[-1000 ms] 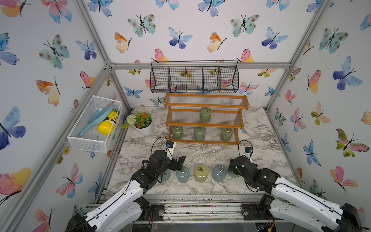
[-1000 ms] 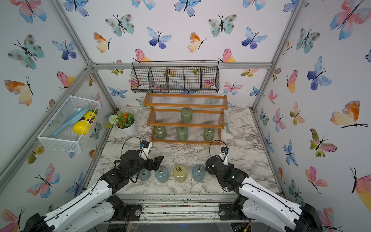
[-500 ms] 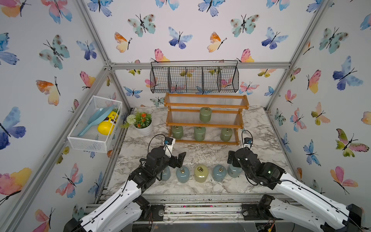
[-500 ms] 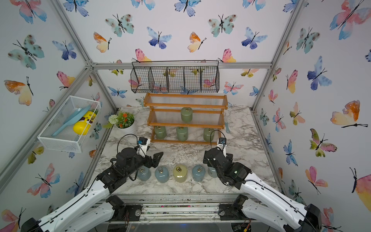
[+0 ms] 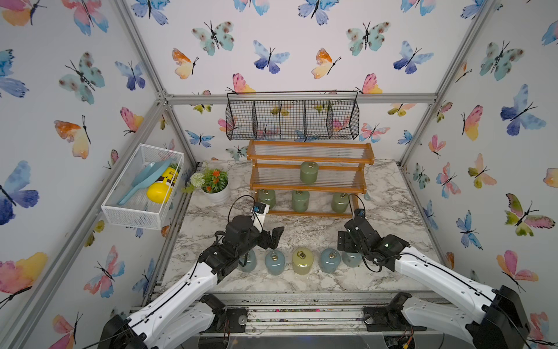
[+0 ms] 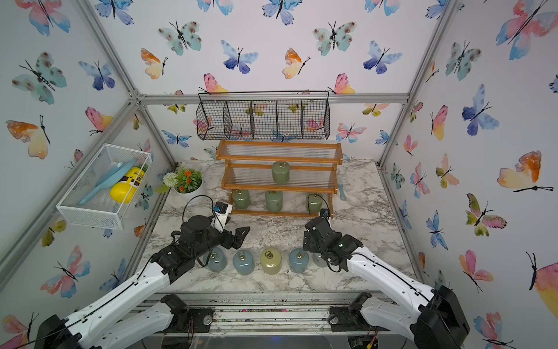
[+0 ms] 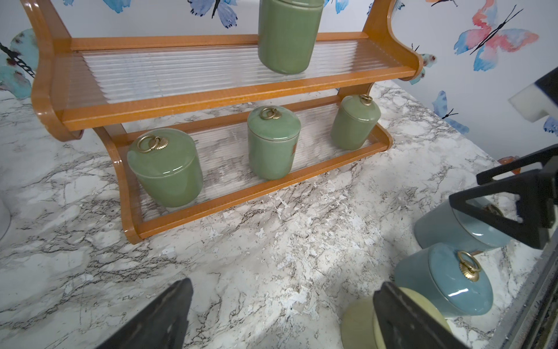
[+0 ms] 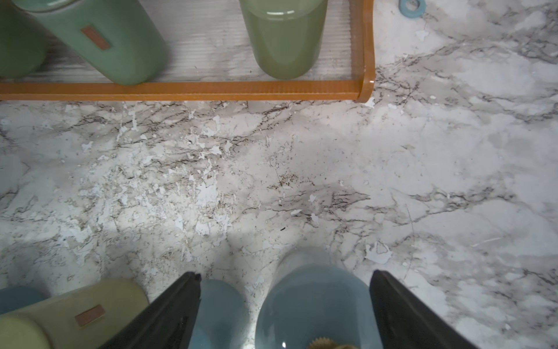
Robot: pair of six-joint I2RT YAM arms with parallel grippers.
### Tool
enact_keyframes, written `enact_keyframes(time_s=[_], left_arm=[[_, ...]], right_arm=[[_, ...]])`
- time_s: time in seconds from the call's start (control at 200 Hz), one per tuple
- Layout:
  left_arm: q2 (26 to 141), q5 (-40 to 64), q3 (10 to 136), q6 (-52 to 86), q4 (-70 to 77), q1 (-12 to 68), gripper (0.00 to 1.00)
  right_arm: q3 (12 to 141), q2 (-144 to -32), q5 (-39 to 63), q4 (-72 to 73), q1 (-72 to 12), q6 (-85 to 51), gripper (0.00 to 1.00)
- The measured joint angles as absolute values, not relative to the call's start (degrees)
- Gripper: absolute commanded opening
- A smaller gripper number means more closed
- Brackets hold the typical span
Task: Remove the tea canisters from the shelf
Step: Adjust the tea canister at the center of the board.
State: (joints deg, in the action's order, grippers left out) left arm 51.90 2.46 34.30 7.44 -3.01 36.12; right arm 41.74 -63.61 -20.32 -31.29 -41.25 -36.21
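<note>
In both top views the orange-brown shelf (image 5: pixel 311 189) (image 6: pixel 279 188) stands at the back of the marble table. One green tea canister (image 5: pixel 309 172) is on its middle tier and three more (image 7: pixel 271 142) are on the bottom tier. A row of blue canisters with one yellow-green canister (image 5: pixel 302 260) stands along the table's front. My left gripper (image 5: pixel 267 241) (image 7: pixel 285 284) hangs open over bare marble behind that row. My right gripper (image 5: pixel 344 241) (image 8: pixel 283 275) is open just above the rightmost blue canister (image 8: pixel 314 302), with a gap beside the jar.
A white flower pot (image 5: pixel 216 189) stands left of the shelf. On the left wall hangs a white mesh basket (image 5: pixel 142 187) with a yellow bottle. A black wire basket (image 5: pixel 292 119) hangs above the shelf. A small blue ring (image 8: pixel 408 3) lies right of the shelf.
My right gripper has shifted slightly above the rightmost blue canister and its jaws have narrowed somewhat. My left gripper has edged slightly toward the shelf, still open.
</note>
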Motion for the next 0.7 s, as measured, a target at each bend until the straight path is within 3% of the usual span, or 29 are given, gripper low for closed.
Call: enact_keyframes(time_s=[0.446,0.701], left_arm=[[51.9,3.33,34.17,7.49,-2.85,36.12,0.99],[51.92,3.62,34.17,7.49,-2.81,36.12,0.99]], right_arm=[[41.01,-64.95,-17.85,-32.21,-39.81,-35.14,0.78],[40.64,-64.29,-17.63,-32.97,-39.72,-36.01,0.76]])
